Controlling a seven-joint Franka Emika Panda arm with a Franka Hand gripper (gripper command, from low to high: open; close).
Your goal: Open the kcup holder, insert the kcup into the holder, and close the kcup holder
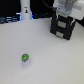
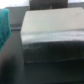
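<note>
Above the kcup holder hangs the hand, grip state unclear; kcup shows no readable writing

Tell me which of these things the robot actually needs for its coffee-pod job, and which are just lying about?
Needed for the job:
- the kcup holder, the black box at the back
- the kcup, the small green-topped pod on the white table
- the gripper above the holder

Just lying about:
- nothing; the white column at the back is a robot arm's base
</note>
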